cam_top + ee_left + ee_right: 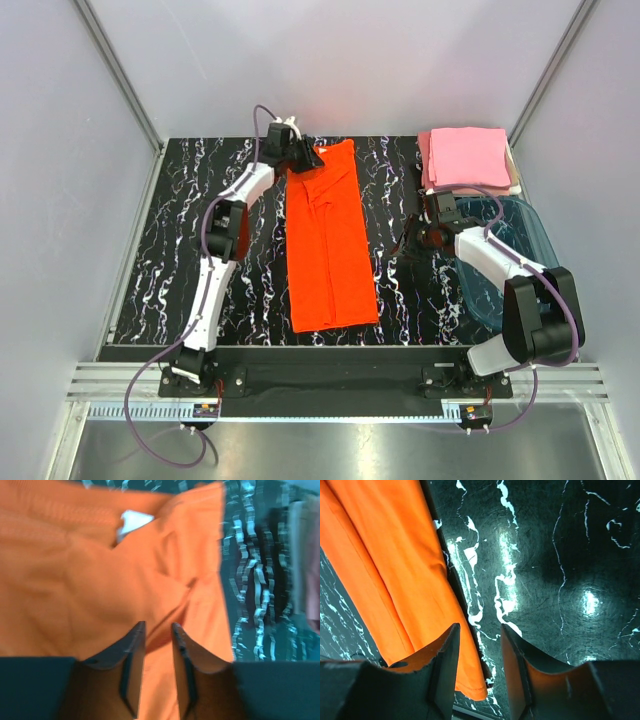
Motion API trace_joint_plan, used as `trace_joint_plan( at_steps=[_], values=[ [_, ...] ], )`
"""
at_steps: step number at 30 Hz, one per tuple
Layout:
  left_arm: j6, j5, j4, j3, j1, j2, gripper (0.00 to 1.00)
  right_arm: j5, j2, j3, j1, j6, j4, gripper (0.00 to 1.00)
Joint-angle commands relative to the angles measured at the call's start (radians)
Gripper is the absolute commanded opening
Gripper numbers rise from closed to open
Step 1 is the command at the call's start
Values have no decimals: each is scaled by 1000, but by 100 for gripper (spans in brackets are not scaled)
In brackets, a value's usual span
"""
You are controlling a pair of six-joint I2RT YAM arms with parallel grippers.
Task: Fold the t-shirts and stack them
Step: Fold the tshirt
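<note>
Black, white-veined table (180, 250) inside pale walls, seen from above, with both wrist views.

At upper centre-left of the overhead view, the left tool (300, 152) sits over the far left corner of the orange-red t-shirt (330, 250). In the left wrist view its fingers (135, 650) stand only narrowly apart, with orange cloth showing in the gap. Whether they nip the fabric cannot be told. A white label (135, 520) shows at the upper middle of that view.

The orange-red t-shirt lies at the centre of the table as a long, narrow strip. Its sides are already turned in lengthwise and it is rumpled at the top end.

To its right, the right tool (415, 240) hovers over bare table, clear of the shirt's edge. Its fingers (445, 655) are spread apart and hold nothing.

In the upper right corner lie the pink t-shirts (468, 155), folded flat and stacked square. Just below them, at the right edge, sits the teal tub (520, 250).

Progress, as judged: the pink shirts are finished and the orange-red one is partly folded. The crosswise folds into a square and its transfer onto the pink stack are not yet done.
</note>
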Motion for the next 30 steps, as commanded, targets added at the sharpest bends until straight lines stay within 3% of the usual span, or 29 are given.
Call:
trace_joint_plan(
  at_steps=[1, 6, 7, 11, 12, 15, 19, 26, 30],
  values=[
    [53, 82, 103, 12, 37, -165, 35, -47, -21, 1, 1, 12, 34, 45],
    [90, 95, 110, -278, 57, -432, 38, -80, -59, -74, 45, 54, 34, 36],
    [87, 113, 108, -392, 56, -512, 37, -80, -64, -87, 61, 66, 36, 28],
    [90, 142, 88, -692, 13, -695, 34, -73, -92, -162, 185, 158, 63, 16],
    [82, 148, 85, -811, 4, -730, 34, -61, -107, -172, 247, 176, 70, 15],
    [75, 153, 82, -983, -42, -868, 33, -13, -144, -226, 308, 245, 79, 14],
    [105, 55, 27, -1250, -116, -1063, 35, 2, -155, -310, 375, 293, 138, 13],
    [125, -115, -149, -1495, -211, -1380, 39, 36, -147, -377, 427, 327, 137, 14],
    [81, -100, -186, -1610, -236, -1529, 40, 51, -222, -366, 429, 328, 93, 16]
  ],
)
